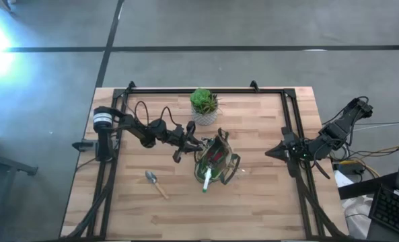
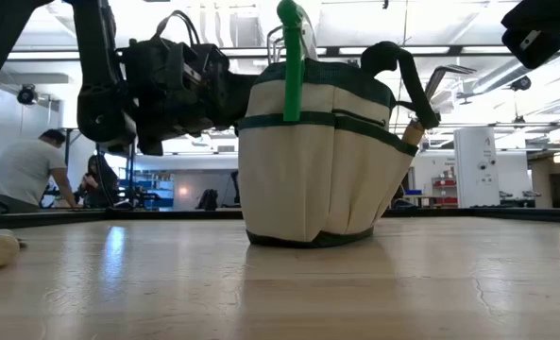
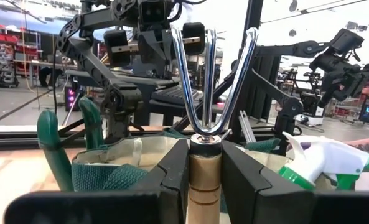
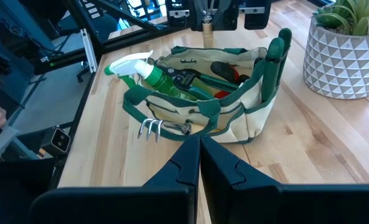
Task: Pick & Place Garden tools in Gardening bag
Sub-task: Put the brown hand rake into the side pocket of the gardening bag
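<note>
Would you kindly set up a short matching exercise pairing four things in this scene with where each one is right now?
Things:
1. rake fork
2. trowel
3. plant pot
4. spray bottle

Places:
A. lying loose on the table
B. gripped by its wooden handle in the left claw
C. sticking out of the gardening bag
D. standing on the table behind the bag

Pairs: 1-B, 2-A, 3-D, 4-C

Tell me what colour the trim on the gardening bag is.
Dark green, on a tan gardening bag; the right wrist view shows it best.
</note>
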